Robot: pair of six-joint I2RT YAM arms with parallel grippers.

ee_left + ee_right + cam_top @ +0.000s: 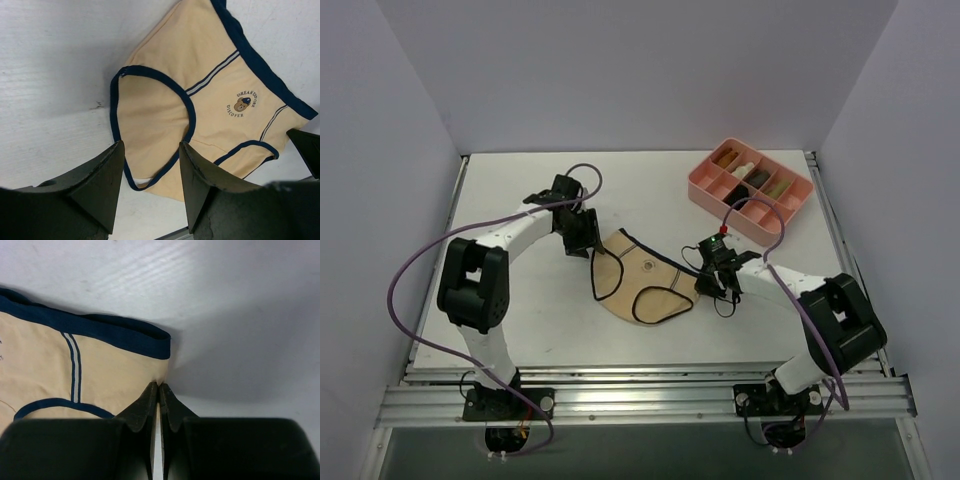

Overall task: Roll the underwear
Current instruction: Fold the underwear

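Note:
The underwear [640,280] lies spread flat on the white table, tan with dark trim and a small bear logo. It shows in the left wrist view [210,100] and the right wrist view [50,370]. My left gripper [580,238] is open and empty at the garment's left edge, and its jaws stand wide over a leg opening in the left wrist view [150,155]. My right gripper [702,284] is at the garment's right side. Its jaws are shut, pinching the tan side edge just below the waistband corner [159,386].
A pink divided tray [692,190] with dark and cream rolled cloths stands at the back right. White walls enclose the table on three sides. A metal rail [650,400] runs along the near edge.

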